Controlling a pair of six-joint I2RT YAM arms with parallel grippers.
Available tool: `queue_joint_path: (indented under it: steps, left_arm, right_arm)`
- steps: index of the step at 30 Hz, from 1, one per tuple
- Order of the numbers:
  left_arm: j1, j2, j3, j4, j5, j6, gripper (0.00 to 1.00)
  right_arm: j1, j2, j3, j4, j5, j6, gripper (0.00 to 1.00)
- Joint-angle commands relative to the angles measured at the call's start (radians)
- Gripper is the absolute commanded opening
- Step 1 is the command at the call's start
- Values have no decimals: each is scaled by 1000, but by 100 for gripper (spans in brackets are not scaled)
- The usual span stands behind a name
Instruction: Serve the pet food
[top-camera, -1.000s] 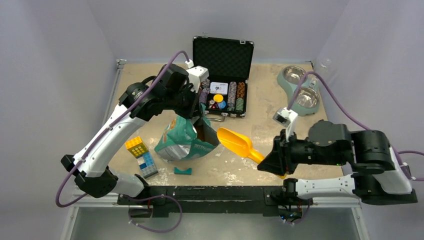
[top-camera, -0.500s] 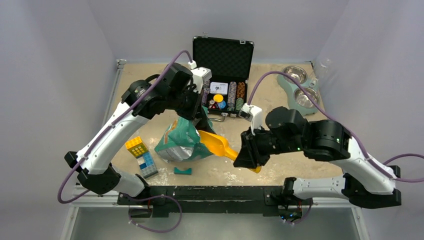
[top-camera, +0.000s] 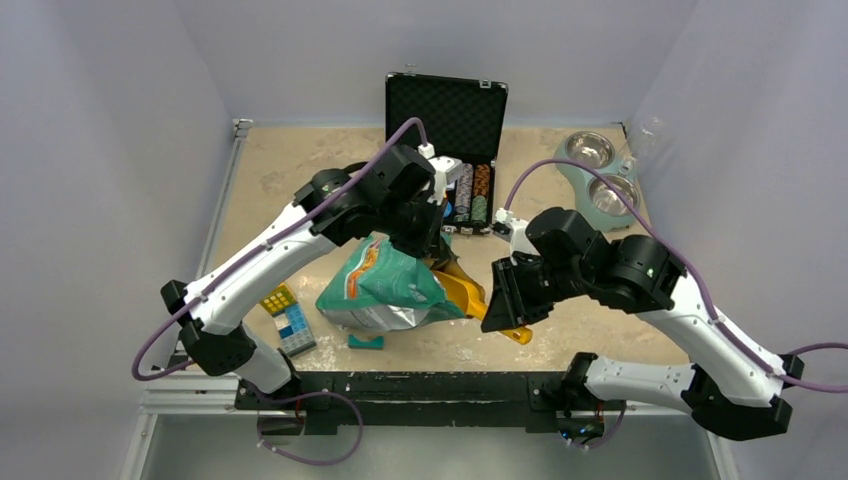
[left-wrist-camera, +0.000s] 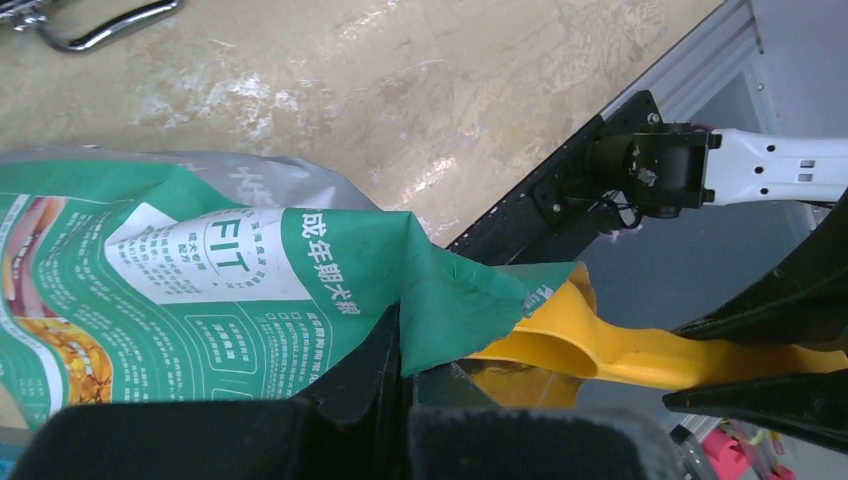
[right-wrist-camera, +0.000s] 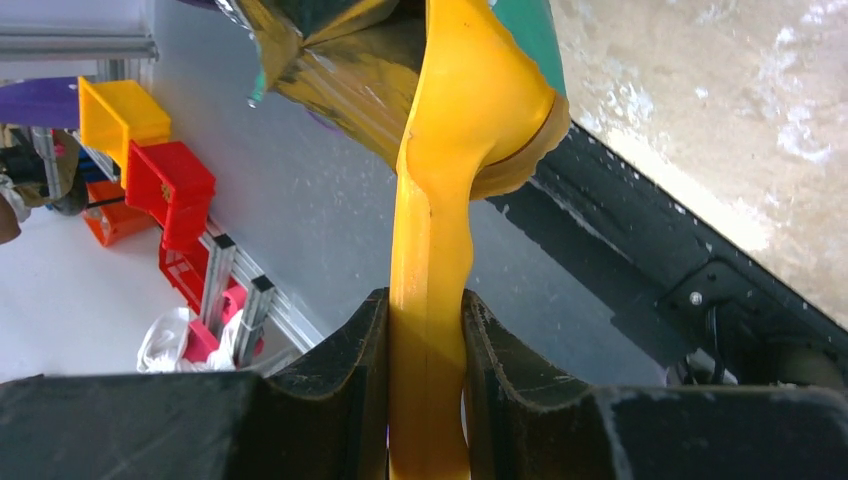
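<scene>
The teal-green pet food bag (top-camera: 385, 290) is tilted, with its mouth held up, near the table's front. My left gripper (top-camera: 430, 243) is shut on the bag's upper mouth edge and holds it open; the left wrist view shows the jaws (left-wrist-camera: 405, 355) pinching the green edge of the bag (left-wrist-camera: 200, 280). My right gripper (top-camera: 503, 315) is shut on the handle of a yellow scoop (top-camera: 465, 292). The scoop's head is pushed into the bag's mouth. The right wrist view shows the scoop (right-wrist-camera: 470, 110) entering the bag's foil lining (right-wrist-camera: 330, 60). The kibble is hidden.
A pale green stand with two steel bowls (top-camera: 600, 180) sits at the back right. An open black case of poker chips (top-camera: 450, 130) stands at the back centre. Toy bricks (top-camera: 285, 315) and a small teal piece (top-camera: 365, 342) lie by the front edge.
My right gripper has carried the scoop left, from beside the bag into its mouth. My left gripper has moved right with the bag's edge, shifting the bag rightward.
</scene>
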Motion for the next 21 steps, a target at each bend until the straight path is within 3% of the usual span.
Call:
queue_joint_path:
  steps: [1, 8, 14, 18, 21]
  left_arm:
    - [-9, 34, 78, 166, 92, -66, 0]
    - [-71, 99, 109, 209, 157, -90, 0]
    - [-92, 101, 73, 200, 169, -91, 0]
    - [-92, 91, -53, 227, 200, -68, 0]
    - [-106, 118, -57, 227, 250, -74, 0]
  right_arm:
    - [-9, 40, 92, -95, 12, 8, 0]
    - [-37, 37, -21, 34, -4, 16, 0]
    - [-212, -41, -358, 244, -106, -8, 0]
    - [-244, -88, -437, 247, -134, -21, 0]
    - [-252, -102, -457, 239, -156, -31, 0]
